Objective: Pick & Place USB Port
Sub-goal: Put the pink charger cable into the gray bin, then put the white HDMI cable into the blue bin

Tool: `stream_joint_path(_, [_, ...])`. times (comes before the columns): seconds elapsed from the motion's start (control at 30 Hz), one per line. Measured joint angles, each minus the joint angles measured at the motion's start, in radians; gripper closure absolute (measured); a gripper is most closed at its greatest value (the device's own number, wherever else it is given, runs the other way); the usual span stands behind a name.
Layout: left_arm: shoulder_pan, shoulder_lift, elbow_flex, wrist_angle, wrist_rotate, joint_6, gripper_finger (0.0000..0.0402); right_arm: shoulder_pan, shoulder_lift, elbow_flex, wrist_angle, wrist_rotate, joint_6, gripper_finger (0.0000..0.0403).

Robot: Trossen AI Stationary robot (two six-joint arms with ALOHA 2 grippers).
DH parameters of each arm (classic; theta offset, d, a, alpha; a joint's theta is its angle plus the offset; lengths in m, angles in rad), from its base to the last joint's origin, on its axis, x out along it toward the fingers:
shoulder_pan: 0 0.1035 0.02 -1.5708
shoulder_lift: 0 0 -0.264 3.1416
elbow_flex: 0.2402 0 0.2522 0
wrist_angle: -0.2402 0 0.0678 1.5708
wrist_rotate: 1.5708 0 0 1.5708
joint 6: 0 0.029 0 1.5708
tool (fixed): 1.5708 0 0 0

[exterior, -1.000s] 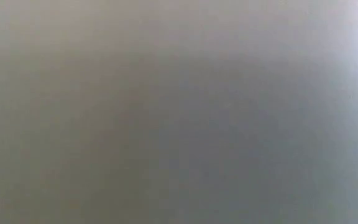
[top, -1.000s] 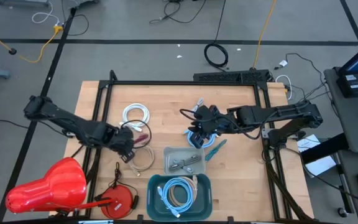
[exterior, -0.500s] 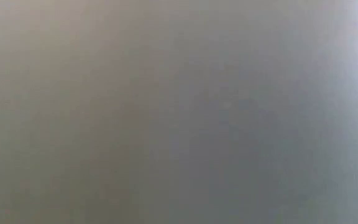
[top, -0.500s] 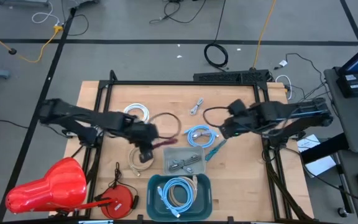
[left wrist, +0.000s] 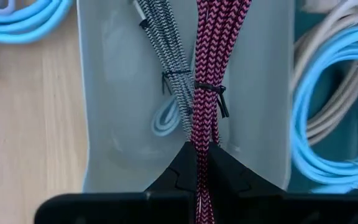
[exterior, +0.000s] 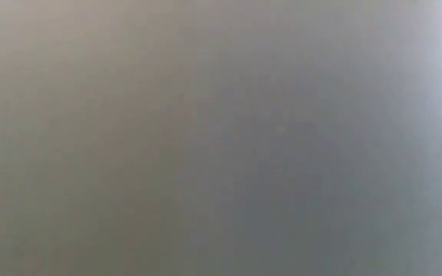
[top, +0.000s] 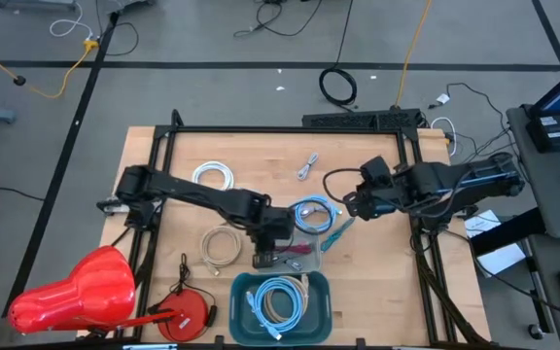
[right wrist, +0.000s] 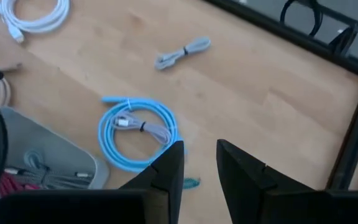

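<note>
Left wrist view: left end effector [left wrist: 202, 163] clamps the red braided USB cable [left wrist: 213, 68] over the grey tray [left wrist: 120, 93]; next, release. Right end effector [right wrist: 199, 163], parted and empty, waits.

The table [top: 377, 292] is pale, matt wood with visible grain. The grey tray [left wrist: 123, 81] looks like smooth, dull plastic, and the red-black cable [left wrist: 213, 50] in it has a braided cloth sheath.

There are two trays on the table [top: 163, 194]: one gray tray [top: 304, 261] and one blue tray [top: 314, 311]. I count two white cable coils [top: 213, 177], two light blue cable coils [top: 311, 212] and one red lamp base
</note>
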Motion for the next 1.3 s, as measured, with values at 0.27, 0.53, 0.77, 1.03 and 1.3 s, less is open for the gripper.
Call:
stream_joint_path(0.27, [0.003, 0.011, 0.002, 0.013, -0.013, -0.025, 0.0291, 0.000, 0.000, -0.095, 0.030, -0.072, -0.007, 0.0316])
stream_joint_path(0.53, [0.008, -0.016, 0.001, 0.001, -0.068, -0.058, 0.0235, 0.000, -0.001, -0.130, 0.093, -0.100, -0.027, 0.0316])
stream_joint_path(0.77, [0.094, -0.195, 0.001, 0.025, -0.257, -0.171, 0.0260, -0.002, -0.001, -0.131, 0.161, -0.035, -0.106, 0.0316])
stream_joint_path(1.03, [0.131, -0.407, 0.003, 0.013, -0.304, -0.356, 0.0270, -0.087, -0.001, -0.131, 0.431, -0.015, -0.460, 0.0316])
stream_joint_path(1.3, [0.172, -0.477, -0.044, -0.507, -0.716, -0.695, 0.0271, -0.140, -0.001, -0.150, 0.704, -0.154, -0.534, 0.0316])
